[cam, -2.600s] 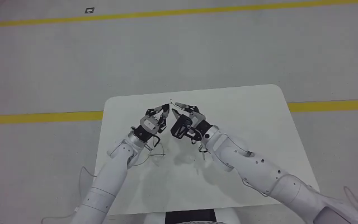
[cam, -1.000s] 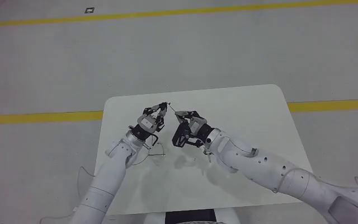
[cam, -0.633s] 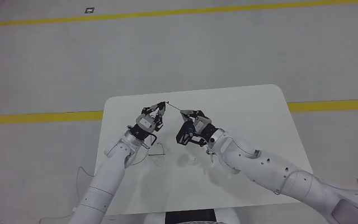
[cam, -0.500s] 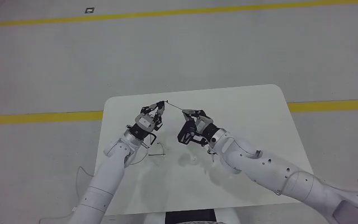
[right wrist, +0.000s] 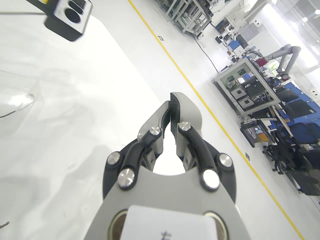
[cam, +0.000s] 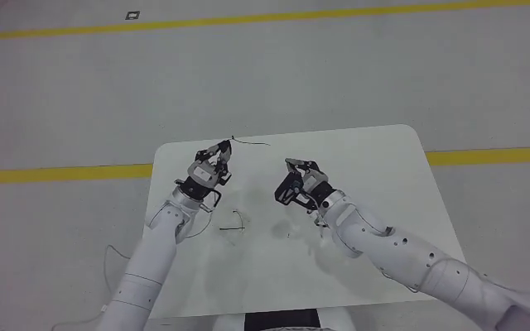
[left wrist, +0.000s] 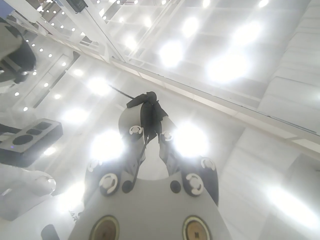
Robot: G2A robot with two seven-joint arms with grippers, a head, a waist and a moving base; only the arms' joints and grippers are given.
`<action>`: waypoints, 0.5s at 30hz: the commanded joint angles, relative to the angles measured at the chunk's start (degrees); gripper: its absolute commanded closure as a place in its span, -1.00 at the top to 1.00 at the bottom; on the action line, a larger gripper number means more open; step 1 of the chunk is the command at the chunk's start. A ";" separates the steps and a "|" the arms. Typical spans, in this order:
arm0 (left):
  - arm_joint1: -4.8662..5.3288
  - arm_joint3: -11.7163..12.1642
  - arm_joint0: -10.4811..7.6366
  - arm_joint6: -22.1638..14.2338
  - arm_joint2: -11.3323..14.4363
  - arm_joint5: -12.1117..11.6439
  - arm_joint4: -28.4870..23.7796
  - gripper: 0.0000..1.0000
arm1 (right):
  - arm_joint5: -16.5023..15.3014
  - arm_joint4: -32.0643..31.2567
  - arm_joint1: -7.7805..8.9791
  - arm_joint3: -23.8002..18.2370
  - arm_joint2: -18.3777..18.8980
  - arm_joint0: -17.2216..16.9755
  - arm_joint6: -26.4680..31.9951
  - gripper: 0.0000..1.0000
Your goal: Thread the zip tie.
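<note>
One zip tie (cam: 249, 141) juts from the clenched left hand (left wrist: 150, 101), while the right hand (right wrist: 170, 106), well apart, is clenched on itself.

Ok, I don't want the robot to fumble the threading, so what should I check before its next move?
1. Does the left tool grip the thin black plastic zip tie: ok, it is shut on it.
2. Is the tie's free tail exposed for a grab: ok, it juts out beyond the grip.
3. Is the right tool ready to take the tail: not ok, it is shut and empty.
4. Is the tie's locking head located: cannot tell.
5. Is the thin curved black strand out of the way: ok, it lies untouched on the white table.
</note>
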 commanded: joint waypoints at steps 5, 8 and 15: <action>0.62 -0.38 0.70 -1.71 -1.18 1.72 0.34 -1.00 | 1.15 5.23 -0.22 -0.96 4.18 -2.49 0.09 1.00; 0.81 -0.25 0.62 -2.12 -1.14 1.72 1.16 -1.00 | 1.15 5.23 -0.22 -0.96 4.18 -2.49 0.09 1.00; 0.78 -0.09 0.71 -1.21 -1.11 1.37 1.07 -1.00 | 1.15 5.23 -0.22 -0.96 4.18 -2.49 0.09 1.00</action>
